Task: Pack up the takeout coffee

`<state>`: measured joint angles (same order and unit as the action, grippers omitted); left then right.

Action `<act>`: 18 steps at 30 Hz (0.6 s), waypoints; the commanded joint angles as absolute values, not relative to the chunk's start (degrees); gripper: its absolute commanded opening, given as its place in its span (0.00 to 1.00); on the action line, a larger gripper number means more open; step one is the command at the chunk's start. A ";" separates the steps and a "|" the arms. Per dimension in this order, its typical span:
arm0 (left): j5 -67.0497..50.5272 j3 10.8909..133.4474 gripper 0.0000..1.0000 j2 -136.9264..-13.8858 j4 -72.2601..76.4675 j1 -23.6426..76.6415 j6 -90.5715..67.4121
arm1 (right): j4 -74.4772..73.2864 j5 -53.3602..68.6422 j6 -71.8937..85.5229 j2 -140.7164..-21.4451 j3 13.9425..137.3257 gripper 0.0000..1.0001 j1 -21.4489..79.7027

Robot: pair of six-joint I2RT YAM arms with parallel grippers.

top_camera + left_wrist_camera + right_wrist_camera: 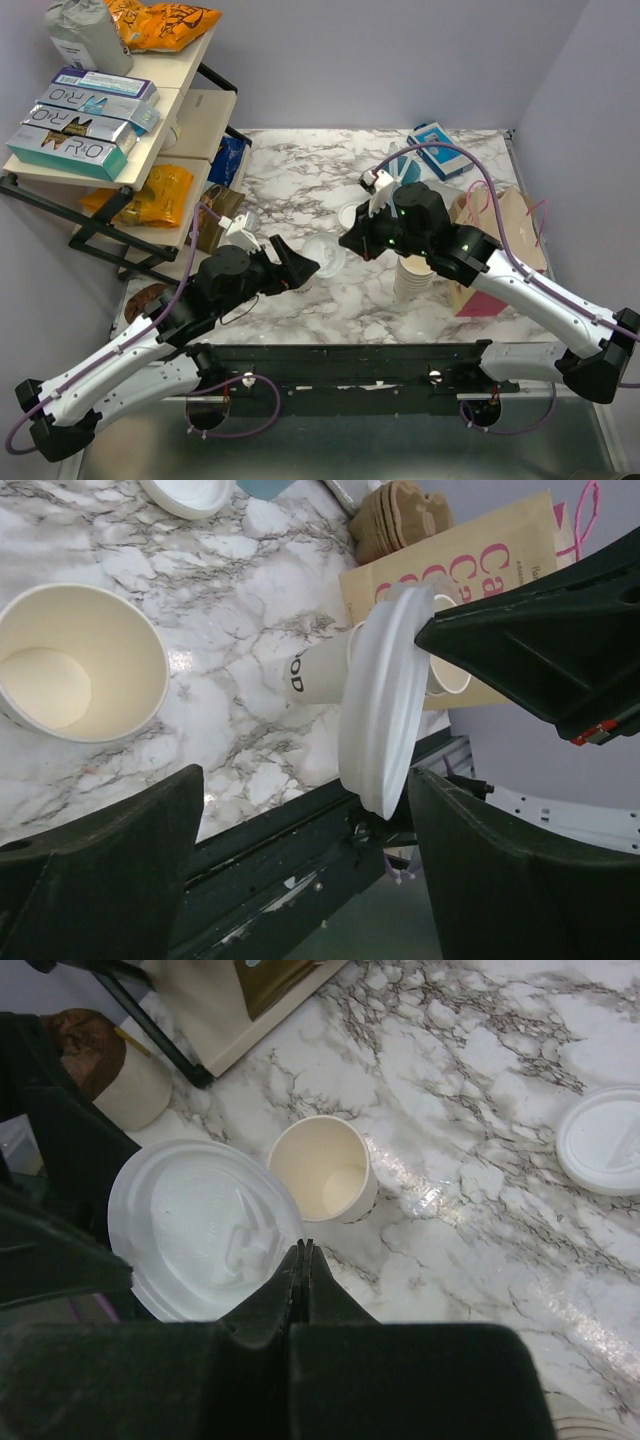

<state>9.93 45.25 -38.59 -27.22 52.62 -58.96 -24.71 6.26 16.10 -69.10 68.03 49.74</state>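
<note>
The right end effector (303, 1260) pinches the lid (200, 1230) by its rim inside the open left end effector (305, 780), seemingly a handover; the lidless cup (320, 1172) stands on the tabletop (480, 1110) at the lid's seven o'clock.
</note>
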 commanded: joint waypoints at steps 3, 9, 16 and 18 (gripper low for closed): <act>5.27 42.63 0.72 -38.58 -19.87 52.73 -61.35 | -22.41 11.69 16.61 -67.94 66.62 0.01 51.15; 5.45 42.89 0.28 -39.55 -19.60 52.73 -62.05 | -22.06 11.86 16.17 -67.85 65.92 0.01 51.94; 6.50 41.83 0.10 -39.46 -17.93 52.73 -65.74 | -18.55 13.36 12.84 -66.10 63.11 0.01 52.21; 7.03 42.18 0.10 -39.29 -18.72 52.73 -67.23 | -16.97 13.54 10.82 -65.05 62.32 0.09 52.29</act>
